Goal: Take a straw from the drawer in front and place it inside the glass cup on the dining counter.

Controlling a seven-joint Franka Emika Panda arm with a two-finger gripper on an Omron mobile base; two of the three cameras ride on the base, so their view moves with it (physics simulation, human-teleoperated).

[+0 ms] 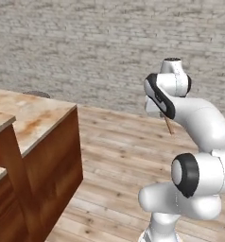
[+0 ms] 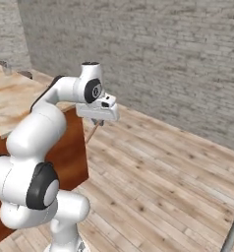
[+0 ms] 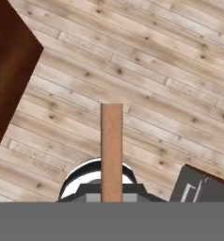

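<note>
Grey brick wall (image 1: 86, 42) runs across the back in both base views; no writing or labels readable on anything.

Pale wood plank floor (image 2: 158, 172) covers the lower scene, also seen from above in hand view.

Dining counter (image 1: 34, 118), beige marbled top w/ rust blotches on red-brown wood base, sits at left of left base view and behind the arm in right base view. Its end corner faces the open floor. A small clear object at far end of the top in right base view, too small to ID. A darker brown block at upper left of hand view is prob. the counter's side, can't be sure.

Arm is folded high, wrist above the floor just off the counter's end, hand aimed downward.

Gripper (image 2: 97, 121) hangs under the white hand; jaws drawn close together and clamped on the straw (image 3: 111, 150).

Straw: thin red-brown stick. In left base view it pokes out below the hand, long axis steep, lower end slanting down and to the right. In right base view the lower end slants down-left, toward the counter side. In hand view it runs straight up from between the finger tips, free end over bare floor planks. Held in the air, touching nothing but the gripper.
</note>
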